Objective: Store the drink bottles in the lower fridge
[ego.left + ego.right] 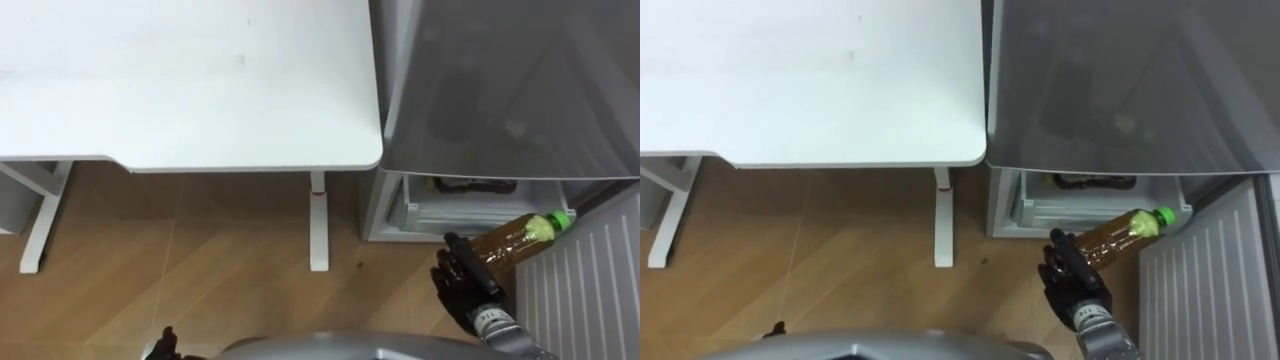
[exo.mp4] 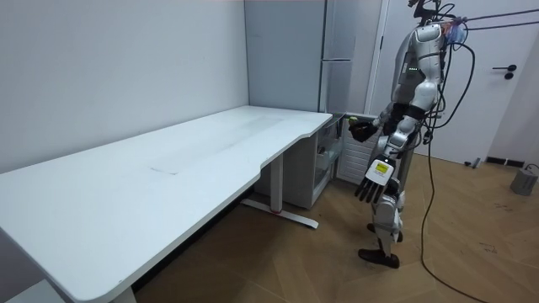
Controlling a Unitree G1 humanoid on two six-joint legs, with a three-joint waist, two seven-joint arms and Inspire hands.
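A bottle of brown drink with a green cap (image 1: 515,240) lies tilted in my right hand (image 1: 465,282), whose fingers are curled round its lower half. The cap points toward the open lower fridge (image 1: 400,205), just in front of its pale drawer (image 1: 480,212). Something dark (image 1: 472,185) lies inside that compartment, partly hidden under the grey upper fridge front (image 1: 510,80). In the room view I stand facing the fridge, with my left hand (image 2: 375,178) hanging at my side, fingers straight and holding nothing.
The open lower fridge door (image 1: 590,280), ribbed and white inside, stands at my right. A long white desk (image 1: 180,80) runs along my left, its leg (image 1: 318,220) close to the fridge. Wooden floor (image 1: 200,270) lies between the desk and me.
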